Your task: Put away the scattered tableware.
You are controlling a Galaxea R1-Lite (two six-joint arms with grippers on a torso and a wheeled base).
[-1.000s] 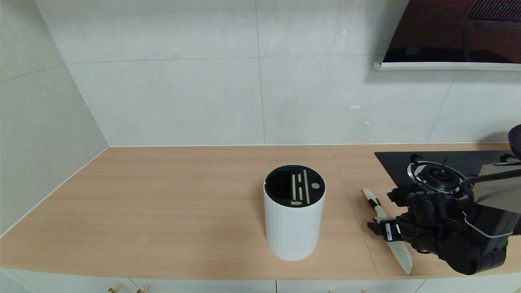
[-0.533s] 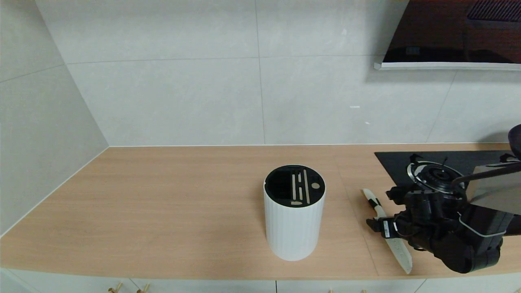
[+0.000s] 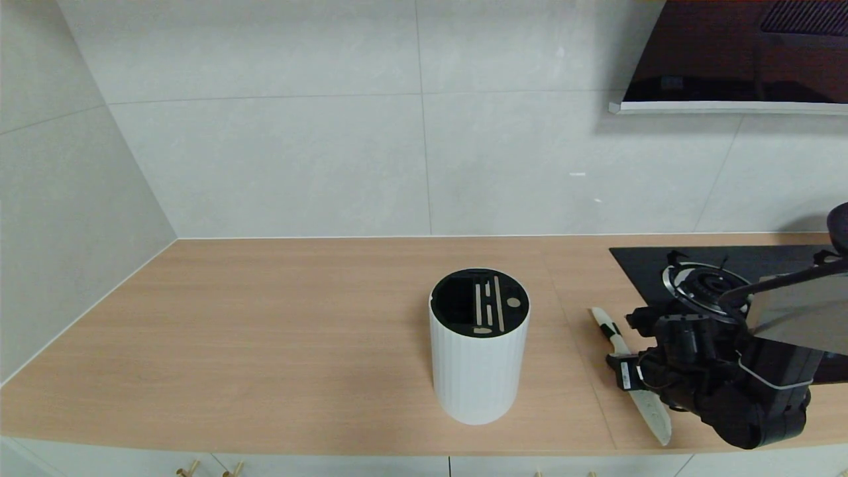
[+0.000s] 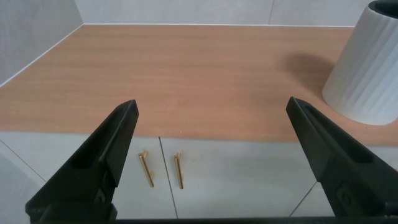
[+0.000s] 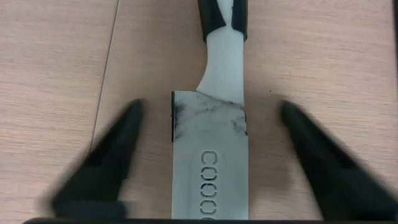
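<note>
Where knife (image 5: 219, 118) lies flat, right gripper's (image 5: 209, 109) spread fingers (image 5: 102, 171) flank blade (image 5: 210, 171).

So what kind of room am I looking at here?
Most likely a home kitchen: a gas burner sits below a range hood, and a knife lies beside a white knife block on the wooden counter.

On my feed the knife (image 5: 214, 143) has a white blade with grey marbled smudges and a cream handle banded in black. The holder (image 3: 478, 358) is white with vertical ribs, its top black with beige slots. The table (image 3: 265, 331) is pale wood grain, the hob (image 3: 646, 265) black, the wall tiles (image 3: 298, 152) light grey.
</note>
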